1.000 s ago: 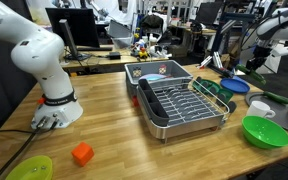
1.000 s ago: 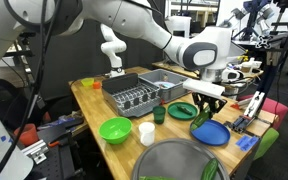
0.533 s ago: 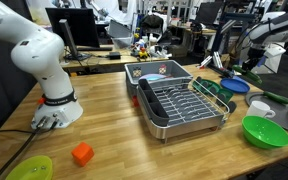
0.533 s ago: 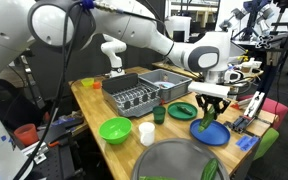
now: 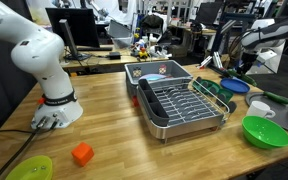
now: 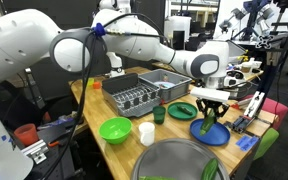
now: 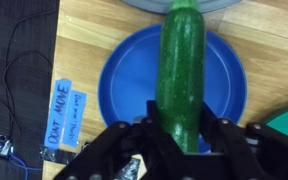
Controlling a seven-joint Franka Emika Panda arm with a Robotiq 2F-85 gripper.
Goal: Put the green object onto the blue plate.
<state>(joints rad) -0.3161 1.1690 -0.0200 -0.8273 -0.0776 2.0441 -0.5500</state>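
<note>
In an exterior view, the gripper hung at the far right end of the table, just above the blue plate. Its hold was too small to judge there. A metal dish rack stood mid-table, a green bowl and a white cup lay nearer the right edge, and an orange block sat close to the front.

In an exterior view from the opposite side, the gripper pointed downward over the blue plate, with the green object hanging from it, tilted, its lower end at or just over the plate's surface; contact could not be told. The green bowl and white cup stood well apart from the plate.

In the wrist view, the gripper was clamped narrowly around one end of the green object, a finger pressing on each side. The long dark green body stretched across the middle of the blue plate, which rested on the table beside two blue tape labels.
</note>
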